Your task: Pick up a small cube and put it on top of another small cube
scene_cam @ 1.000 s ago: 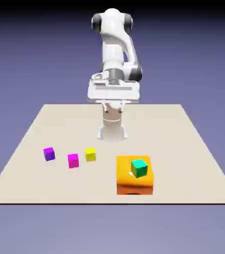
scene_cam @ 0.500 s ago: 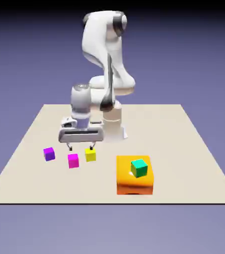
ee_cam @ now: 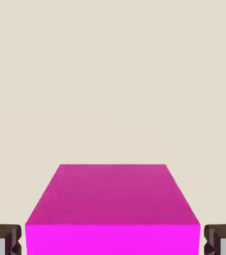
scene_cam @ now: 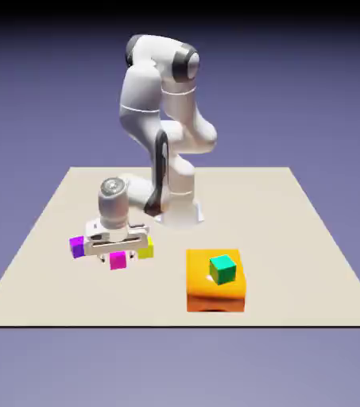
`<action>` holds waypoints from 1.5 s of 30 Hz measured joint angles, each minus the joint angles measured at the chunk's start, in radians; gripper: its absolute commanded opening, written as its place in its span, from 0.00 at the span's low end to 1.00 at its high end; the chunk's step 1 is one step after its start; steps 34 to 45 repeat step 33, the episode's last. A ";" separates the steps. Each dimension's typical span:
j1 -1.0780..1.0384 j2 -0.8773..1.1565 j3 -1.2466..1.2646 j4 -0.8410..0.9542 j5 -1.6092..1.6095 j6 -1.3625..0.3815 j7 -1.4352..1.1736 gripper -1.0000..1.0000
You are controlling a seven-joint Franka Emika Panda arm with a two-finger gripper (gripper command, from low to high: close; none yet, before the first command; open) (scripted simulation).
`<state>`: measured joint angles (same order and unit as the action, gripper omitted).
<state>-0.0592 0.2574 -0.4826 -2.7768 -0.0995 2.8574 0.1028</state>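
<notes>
Desk: beige, flat, set before a blue-violet backdrop. Orange block: large, low, near the desk's front edge, toward the exterior view's right of centre. In the hand view, bare beige desk surface fills the upper frame.

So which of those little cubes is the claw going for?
The magenta cube, the middle one of three in a row: it sits between the open gripper fingertips. Purple cube and yellow cube flank it.

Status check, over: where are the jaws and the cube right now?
Gripper open, jaws straddling the magenta cube, gaps both sides. Cube on the table, not lifted. Yellow cube and purple cube close alongside.
</notes>
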 measured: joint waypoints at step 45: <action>-0.200 -0.395 0.223 -0.278 -0.094 -0.146 0.647 1.00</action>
